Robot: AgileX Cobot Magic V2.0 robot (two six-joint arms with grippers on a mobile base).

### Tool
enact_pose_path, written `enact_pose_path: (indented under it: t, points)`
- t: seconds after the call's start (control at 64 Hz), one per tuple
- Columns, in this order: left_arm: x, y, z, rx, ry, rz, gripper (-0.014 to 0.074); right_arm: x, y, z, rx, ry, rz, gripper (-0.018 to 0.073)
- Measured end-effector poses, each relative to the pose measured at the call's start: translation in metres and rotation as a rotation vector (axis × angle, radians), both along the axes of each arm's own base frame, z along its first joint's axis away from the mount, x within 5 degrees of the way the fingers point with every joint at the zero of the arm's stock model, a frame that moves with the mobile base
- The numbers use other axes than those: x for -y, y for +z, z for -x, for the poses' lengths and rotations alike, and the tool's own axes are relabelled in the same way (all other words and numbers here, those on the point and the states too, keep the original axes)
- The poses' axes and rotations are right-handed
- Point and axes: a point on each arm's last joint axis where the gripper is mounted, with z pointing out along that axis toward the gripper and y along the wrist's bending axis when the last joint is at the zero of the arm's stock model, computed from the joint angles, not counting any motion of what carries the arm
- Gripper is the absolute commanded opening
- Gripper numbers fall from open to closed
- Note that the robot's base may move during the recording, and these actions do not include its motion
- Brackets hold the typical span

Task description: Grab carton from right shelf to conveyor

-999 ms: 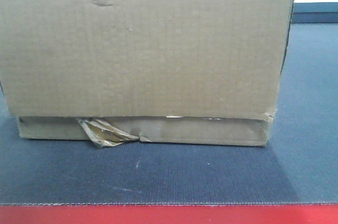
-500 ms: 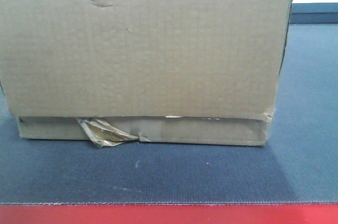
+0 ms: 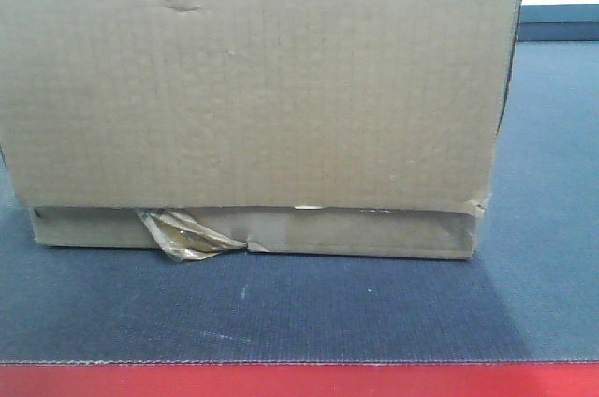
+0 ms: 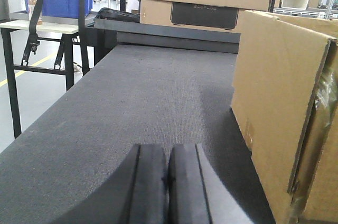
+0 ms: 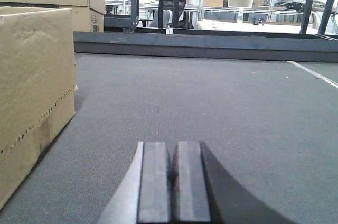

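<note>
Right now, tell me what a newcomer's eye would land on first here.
The battered carton fills the front view, resting on the grey belt, with crumpled tape sticking out under its lower left edge. In the wrist views the left gripper and right gripper sit shut, low over the belt on either side of the carton.

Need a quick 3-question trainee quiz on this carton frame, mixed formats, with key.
1. True or false: the left gripper is clamped on the brown cardboard carton.
2. Multiple choice: in the front view, the crumpled strip of brown packing tape hangs at the carton's A) top right corner, B) lower left edge, C) right side face.
3. Fill in: the right gripper has its jaws ____ over the dark grey textured belt surface.

Key: 1 false, it is shut on nothing, with the carton off to its right; 2 B; 3 shut.
</note>
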Motion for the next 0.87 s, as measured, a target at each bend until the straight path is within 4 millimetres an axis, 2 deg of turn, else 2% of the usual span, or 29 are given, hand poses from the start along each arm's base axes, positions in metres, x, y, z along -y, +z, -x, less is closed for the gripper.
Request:
enact_pose_path:
  t: [0.874]
  points:
    - [0.0000,0.0000,0.0000,0.000,0.000,0.000,0.0004,0.0000,-0.0002,0.0000,-0.001,0.000,0.000,-0.0070]
